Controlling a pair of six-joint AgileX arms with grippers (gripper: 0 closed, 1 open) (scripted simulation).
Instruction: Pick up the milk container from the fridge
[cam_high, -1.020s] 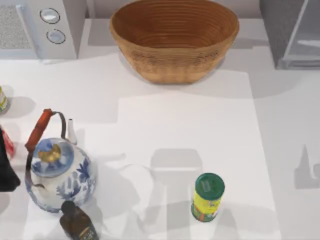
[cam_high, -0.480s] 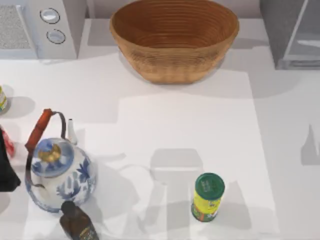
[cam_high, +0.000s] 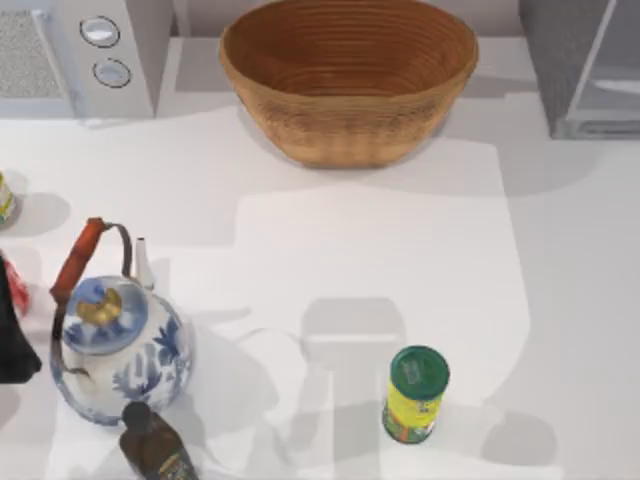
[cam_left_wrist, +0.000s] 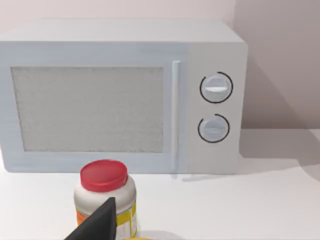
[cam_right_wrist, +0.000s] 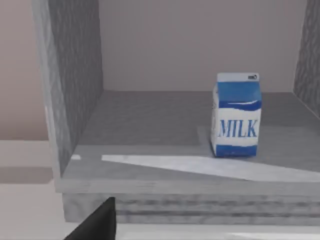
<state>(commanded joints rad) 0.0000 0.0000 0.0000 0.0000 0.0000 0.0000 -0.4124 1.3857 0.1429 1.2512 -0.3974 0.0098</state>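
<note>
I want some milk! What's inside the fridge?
A blue and white milk carton stands upright on the fridge floor, nearer one side wall. The rest of the floor looks bare. Anything higher up is out of view.

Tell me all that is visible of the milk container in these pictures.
The milk container is a small gable-top carton, blue and white, with MILK in blue letters on its white front. It looks like printed cardboard. It stands upright and closed on the grey floor inside the open fridge, apart from the walls. Nothing else touches it.
</note>
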